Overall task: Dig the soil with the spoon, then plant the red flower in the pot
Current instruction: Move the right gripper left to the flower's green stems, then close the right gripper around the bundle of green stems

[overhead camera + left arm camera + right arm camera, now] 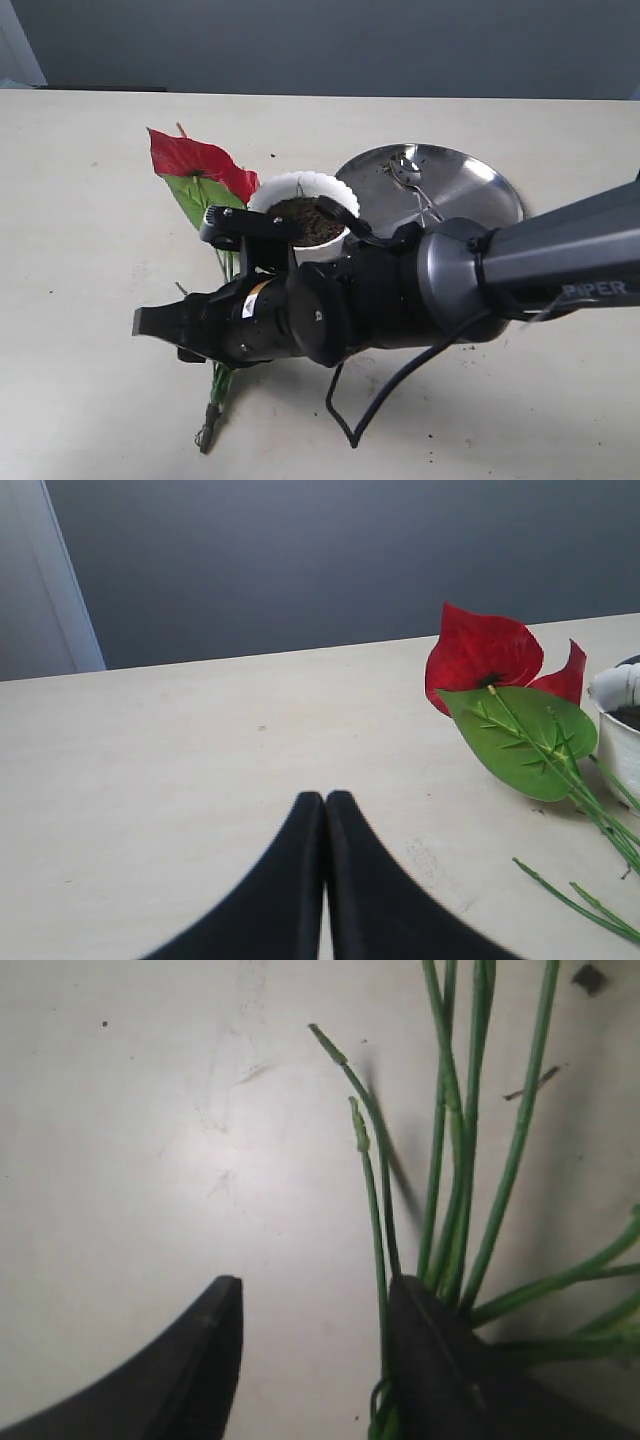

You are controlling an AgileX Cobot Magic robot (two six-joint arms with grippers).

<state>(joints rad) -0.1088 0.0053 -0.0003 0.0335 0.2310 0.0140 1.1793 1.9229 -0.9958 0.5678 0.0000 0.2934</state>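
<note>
Fingertips (215, 1330) of the right gripper (318, 1290) set wide apart, low over the table (90, 200), gripping nothing. Between them, mostly bare tabletop, with the bundle of thin green stems (448, 1230) lying against one finger and out past it, perhaps a single strand inside the gap. Off to the left, left gripper (325, 815) with fingers pressed together, empty. Flat on the table, red flower (200, 160), just left of the pot (300, 182), blooms toward the far side, bound stem end toward the near edge. Upright pot, soil (312, 218) inside, steel plate (470, 190) just to its right with the spoon (408, 172) resting on it.

Danger one: closing right here and catching one strand or plain air, leaving the bundle behind. Needs a nudge sideways to bring the whole bundle into the gap. Danger two: pinning stems under that finger and scraping them along the table. Danger three: thin, smooth stems slipping, or heavy blooms swinging once lifted. And watch the wrist, right up against the pot's near side in the exterior view. Could tip it and spill soil on any careless swing.
</note>
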